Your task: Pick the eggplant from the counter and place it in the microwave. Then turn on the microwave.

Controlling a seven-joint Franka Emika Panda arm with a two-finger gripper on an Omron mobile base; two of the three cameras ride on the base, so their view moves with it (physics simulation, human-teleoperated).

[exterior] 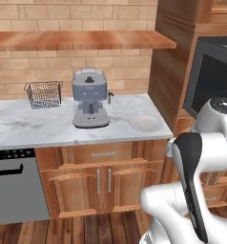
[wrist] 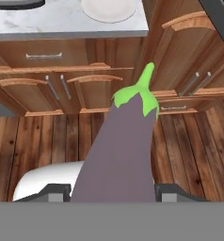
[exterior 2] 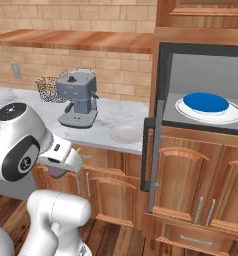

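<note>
Hand view: the eggplant (wrist: 121,155) rises from between the two finger tips of the gripper (wrist: 113,190), its dark purple-grey body pinched at the bottom of the picture and its green stem pointing up toward the brown cabinet doors (wrist: 85,92) under the counter (wrist: 62,21); the jaws are closed on it, held partly apart by its body. Below it lies wooden plank floor (wrist: 34,146). At the top edge a pale round plate (wrist: 108,8) sits on the marbled stone. In the left base view, going from the left, a wire basket (exterior: 43,93) stands at the back of the counter (exterior: 34,126) near the brick wall, then a grey coffee machine (exterior: 90,97), then the pale plate (exterior: 145,123) near the counter's right end, and at the far right the microwave (exterior: 213,78) set into the tall wooden unit, with the white arm in front of it. In the right base view the arm's white links fill the lower left, with a small purple-grey shape, apparently the eggplant (exterior 2: 57,172), under the hand; further right the microwave (exterior 2: 206,85) stands with its door (exterior 2: 153,150) swung open, and inside it a white plate (exterior 2: 209,113) carries a blue disc (exterior 2: 206,102).
</note>
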